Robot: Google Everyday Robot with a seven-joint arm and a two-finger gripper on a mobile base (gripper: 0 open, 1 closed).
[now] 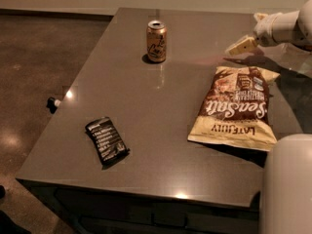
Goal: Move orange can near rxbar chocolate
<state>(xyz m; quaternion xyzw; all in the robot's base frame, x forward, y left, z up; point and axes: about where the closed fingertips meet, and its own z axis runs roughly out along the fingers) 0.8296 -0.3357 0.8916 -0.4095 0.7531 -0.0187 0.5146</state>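
The orange can [156, 41] stands upright at the far middle of the grey table [161, 121], silver top up, dark scribbled logo facing me. The rxbar chocolate [107, 140], a flat black wrapper with white text, lies near the front left of the table. My gripper [241, 46] hovers over the far right of the table, just above the top of the chip bag and well to the right of the can. It holds nothing that I can see.
A large tan-and-brown chip bag [236, 108] lies flat on the right half of the table. A white arm segment [286, 184] fills the lower right corner. A small dark object [51, 103] sits on the floor left of the table.
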